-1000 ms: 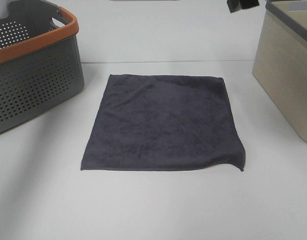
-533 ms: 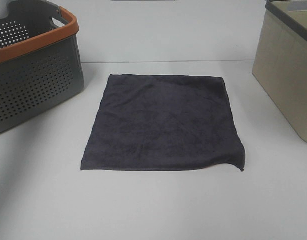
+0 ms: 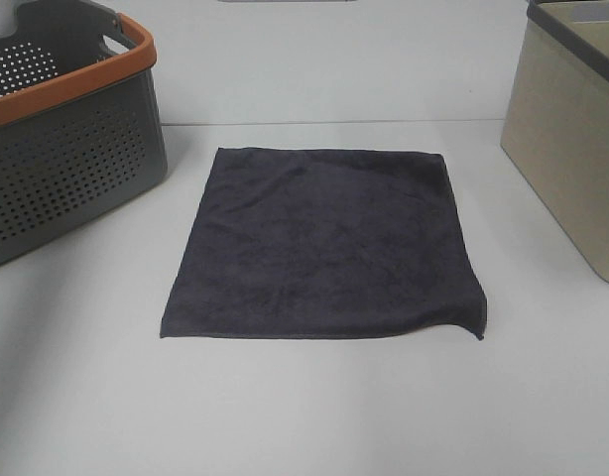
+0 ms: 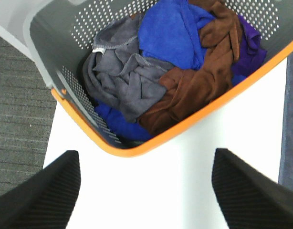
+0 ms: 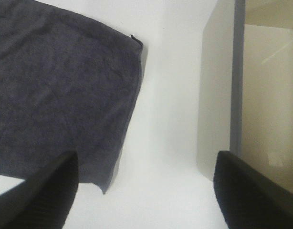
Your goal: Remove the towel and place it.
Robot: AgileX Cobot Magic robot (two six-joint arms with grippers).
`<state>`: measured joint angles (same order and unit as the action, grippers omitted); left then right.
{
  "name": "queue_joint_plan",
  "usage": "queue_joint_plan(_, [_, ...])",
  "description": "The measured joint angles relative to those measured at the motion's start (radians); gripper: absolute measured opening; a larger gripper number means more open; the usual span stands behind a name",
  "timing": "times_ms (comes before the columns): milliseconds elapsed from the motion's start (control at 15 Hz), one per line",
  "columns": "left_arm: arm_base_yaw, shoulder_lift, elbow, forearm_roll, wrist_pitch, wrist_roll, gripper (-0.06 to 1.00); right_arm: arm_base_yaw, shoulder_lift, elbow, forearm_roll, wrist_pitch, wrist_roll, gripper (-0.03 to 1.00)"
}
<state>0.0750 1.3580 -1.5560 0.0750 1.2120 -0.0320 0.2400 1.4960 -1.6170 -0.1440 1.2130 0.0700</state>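
The towel (image 3: 324, 243) lies spread flat on the white table (image 3: 304, 407), roughly square, with one near corner slightly lifted and curled. It sits between the basket (image 3: 66, 149) on the left and the beige bin (image 3: 567, 139) on the right, touching neither. Being fully opened out with all edges exposed, it appears already placed, or ready for folding; which of the two cannot be decided from the task sentence.

Neither arm enters the high view. The left gripper (image 4: 146, 191) hangs over bare table just beside the basket's orange rim (image 4: 137, 150), its jaws wide apart and empty. Inside the basket a heap of cloths (image 4: 170, 62) is visible in grey, blue, brown and purple, which suggests the basket serves as the source from which towels are drawn. The right gripper (image 5: 146, 191) hangs over the strip of table between the towel's edge (image 5: 127, 119) and the bin's wall (image 5: 215, 95), its jaws likewise spread and holding nothing. Both arms are moving, clear of the cloth.

The table is smooth, matt and white, giving strong contrast with the dark plush towel. Beyond the table edge, in the left wrist view, a grey ribbed carpet (image 4: 17, 109) covers the floor. A pale wall (image 3: 334, 59) rises behind the table.
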Motion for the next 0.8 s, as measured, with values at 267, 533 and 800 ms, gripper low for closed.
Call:
queue_joint_plan(267, [0.0,-0.257,0.258,-0.003,0.003,-0.017,0.71,0.0,-0.261,0.31,0.01,0.005,0.0,0.76])
queue_joint_plan(533, [0.0,-0.57,0.503,-0.018,0.003,-0.017,0.71,0.0,-0.531,0.568,0.011,-0.002,0.0,0.76])
queue_joint_plan(800, [0.0,-0.913,0.751,-0.027,-0.04,-0.02,0.71,0.0,-0.762,0.768,0.01,-0.056,0.0,0.76])
